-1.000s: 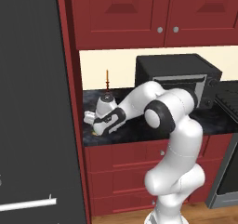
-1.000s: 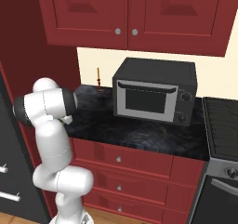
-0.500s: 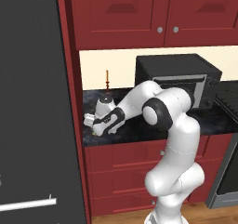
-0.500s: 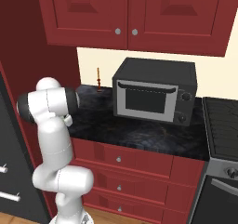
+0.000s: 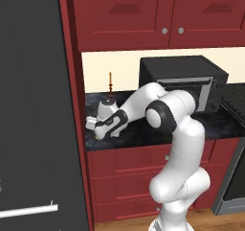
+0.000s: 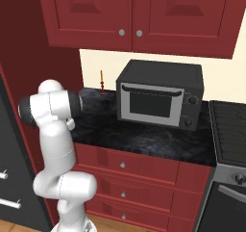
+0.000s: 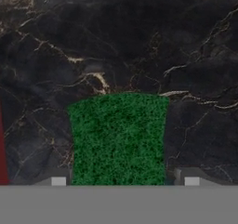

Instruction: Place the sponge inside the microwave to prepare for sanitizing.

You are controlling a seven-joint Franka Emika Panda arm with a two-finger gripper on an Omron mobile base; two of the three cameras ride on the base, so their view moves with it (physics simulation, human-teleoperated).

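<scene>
Here the sponge [image 7: 118, 139] shows its speckled green face, flat on dark marble.

Counter and load
Black marble counter [image 6: 144, 139] carries sponge [image 7: 118, 139], green face up, black oven box [image 6: 161, 94], small candlestick [image 6: 101, 83].

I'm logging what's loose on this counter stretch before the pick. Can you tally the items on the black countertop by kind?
Sponge, green face up, lying between the fingertips of the gripper: 1
Black box oven with silver-framed front: 1
Thin orange upright stick on a dark base, by the back wall: 1
Total: 3
</scene>
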